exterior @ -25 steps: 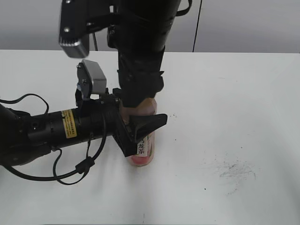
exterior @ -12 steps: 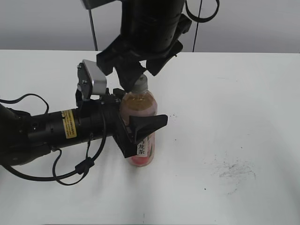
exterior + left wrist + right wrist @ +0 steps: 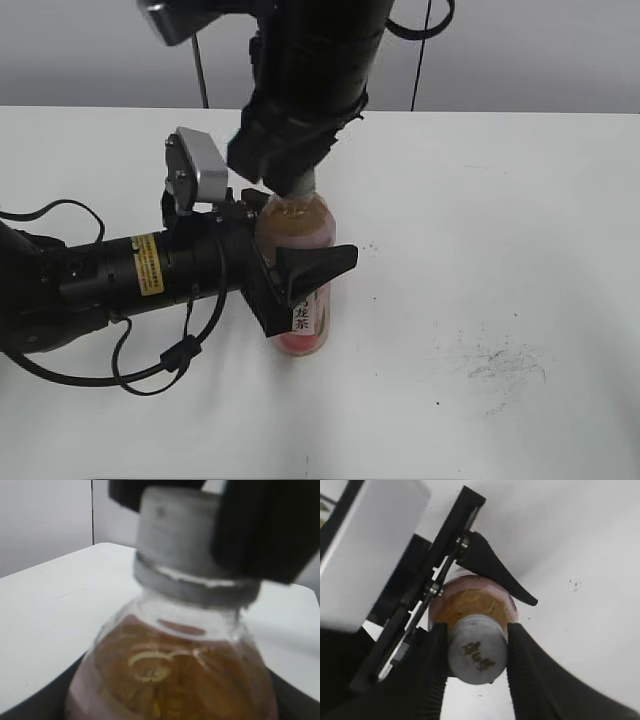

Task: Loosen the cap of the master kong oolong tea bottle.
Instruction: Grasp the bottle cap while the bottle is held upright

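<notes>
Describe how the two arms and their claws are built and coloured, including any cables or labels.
Both arms are matte black. The left arm carries a yellow printed label, loose black cables looping beside it, and a silver-grey box-shaped wrist camera. Its left claw has black, tapering, pointed fingers. The right arm is thick and dark, with a grey camera housing; the right claw has broad, smooth, curved black fingers.

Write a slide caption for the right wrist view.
Right gripper clamps the cap from above while the left gripper holds the upright bottle on the table.
</notes>
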Robot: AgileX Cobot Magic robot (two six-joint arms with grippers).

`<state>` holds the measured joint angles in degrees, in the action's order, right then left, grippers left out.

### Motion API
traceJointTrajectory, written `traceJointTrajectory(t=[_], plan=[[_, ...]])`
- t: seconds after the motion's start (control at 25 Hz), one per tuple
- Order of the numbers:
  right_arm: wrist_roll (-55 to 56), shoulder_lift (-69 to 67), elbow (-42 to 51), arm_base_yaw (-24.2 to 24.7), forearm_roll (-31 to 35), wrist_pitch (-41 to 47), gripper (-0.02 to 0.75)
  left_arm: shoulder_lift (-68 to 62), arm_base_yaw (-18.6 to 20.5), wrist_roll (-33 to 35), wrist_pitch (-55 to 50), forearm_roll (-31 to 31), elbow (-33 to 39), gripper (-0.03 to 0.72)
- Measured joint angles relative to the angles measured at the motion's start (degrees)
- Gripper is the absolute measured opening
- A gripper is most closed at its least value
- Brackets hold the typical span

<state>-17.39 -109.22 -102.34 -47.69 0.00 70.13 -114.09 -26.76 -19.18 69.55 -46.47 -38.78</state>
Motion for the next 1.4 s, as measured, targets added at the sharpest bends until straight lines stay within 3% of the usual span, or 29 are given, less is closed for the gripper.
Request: traceJointTrajectory(t=[0.12,0.48,0.56,0.64,0.76,0.8,0.92,0.96,1.16,1.4], plan=[[-18.6,0.0,0.0,0.0,0.0,0.0,0.266,0.0,0.0,0.1,0.1,-0.1,0.0,0.446],[-97.8,0.1,0.0,0.0,3.1,0.7,0.266,0.0,0.1,0.4,0.2,-0.5,0.1,0.446],[-106.9,0.1,0.0,0.0,3.0,0.8,0.266,0.0,0.1,0.4,0.2,-0.5,0.1,0.446],[-108.5,0.1,0.0,0.0,3.1,0.8,0.266,0.0,0.1,0.4,0.2,-0.7,0.1,0.446],[-97.5,0.1,0.0,0.0,3.0,0.9,0.281,0.0,0.2,0.4,0.2,-0.8,0.1,0.446],[-90.7,0.1,0.0,-0.1,3.4,0.7,0.329,0.0,0.2,0.4,0.2,-0.7,0.1,0.446],[-68.3,0.0,0.0,-0.7,4.8,0.2,0.576,0.0,0.1,0.2,0.2,-0.6,0.0,0.446],[-59.5,0.0,0.0,-0.7,4.8,0.2,0.608,0.0,0.1,0.2,0.2,-0.6,0.0,0.446],[-18.9,0.0,0.0,-0.7,2.6,0.1,0.552,0.0,0.1,0.2,0.2,-0.6,0.0,0.446],[16.6,0.0,0.0,-0.7,-1.3,0.1,0.533,0.0,0.1,0.2,0.2,-0.6,0.0,0.446]])
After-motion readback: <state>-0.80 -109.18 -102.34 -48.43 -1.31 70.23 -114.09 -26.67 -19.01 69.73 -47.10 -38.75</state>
